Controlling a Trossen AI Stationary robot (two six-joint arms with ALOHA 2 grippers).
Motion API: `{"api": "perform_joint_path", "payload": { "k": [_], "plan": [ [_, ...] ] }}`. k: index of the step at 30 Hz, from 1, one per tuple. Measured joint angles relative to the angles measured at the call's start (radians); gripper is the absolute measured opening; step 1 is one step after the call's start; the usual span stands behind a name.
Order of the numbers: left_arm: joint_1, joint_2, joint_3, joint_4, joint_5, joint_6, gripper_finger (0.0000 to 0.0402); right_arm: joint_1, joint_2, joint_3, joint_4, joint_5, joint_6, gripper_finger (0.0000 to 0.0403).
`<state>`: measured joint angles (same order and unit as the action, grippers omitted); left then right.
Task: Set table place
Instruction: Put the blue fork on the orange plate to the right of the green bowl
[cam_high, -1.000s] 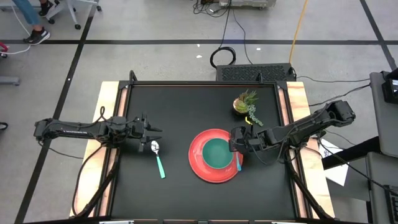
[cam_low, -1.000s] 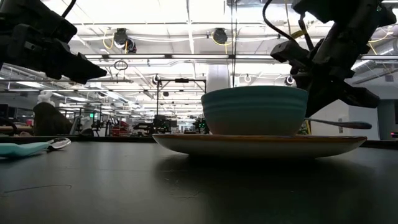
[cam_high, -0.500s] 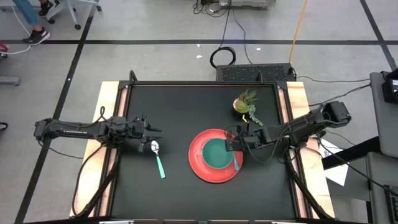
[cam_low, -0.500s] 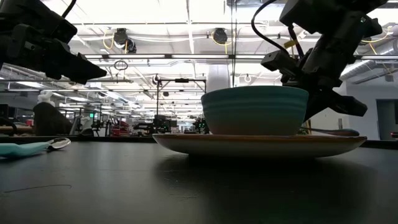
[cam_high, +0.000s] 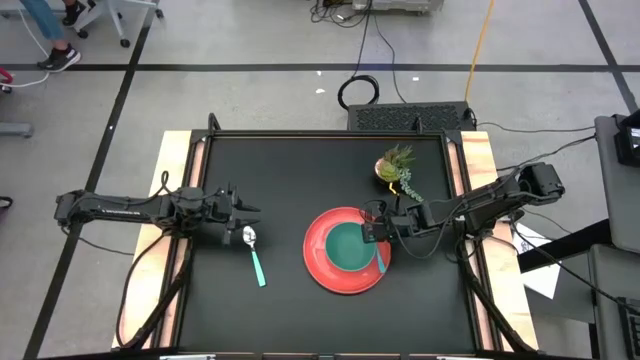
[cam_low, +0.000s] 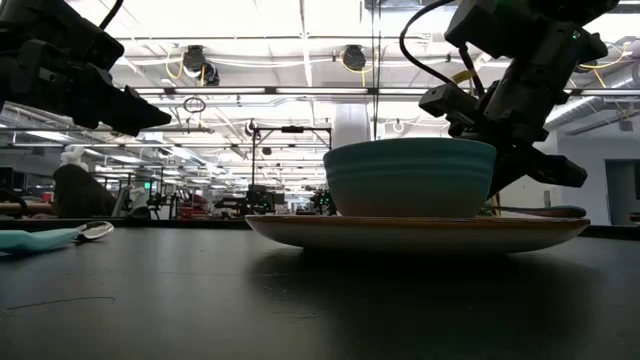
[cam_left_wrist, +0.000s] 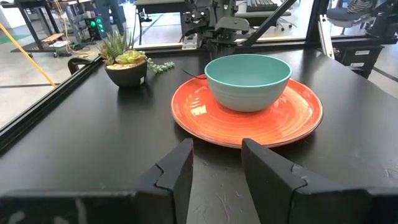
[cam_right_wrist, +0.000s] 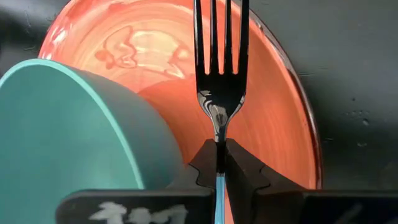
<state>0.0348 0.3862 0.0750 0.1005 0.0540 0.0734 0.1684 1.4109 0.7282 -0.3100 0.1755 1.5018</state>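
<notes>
Black table (cam_high: 280, 180) lies bare toward its edges; right tool (cam_high: 374, 232) pinches fork (cam_right_wrist: 219, 68) over plate (cam_high: 322, 262) rim.

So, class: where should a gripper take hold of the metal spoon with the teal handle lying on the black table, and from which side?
Grip the metal spoon with the teal handle at mid-handle, coming straight down from above. It lies flat on the black table, so only its narrow sides offer purchase, and the handle is straighter than the rounded bowl end.

Bright overhead lights, glossy glare.
</notes>
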Motion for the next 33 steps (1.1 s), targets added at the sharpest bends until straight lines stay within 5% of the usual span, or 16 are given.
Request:
{"api": "perform_joint_path", "payload": {
  "k": [33],
  "plan": [
    [-0.001, 0.000, 0.000, -0.003, 0.025, -0.005, 0.0143, -0.005, 0.079, 0.000, 0.054, 0.002, -0.001, 0.0004]
  ]
}}
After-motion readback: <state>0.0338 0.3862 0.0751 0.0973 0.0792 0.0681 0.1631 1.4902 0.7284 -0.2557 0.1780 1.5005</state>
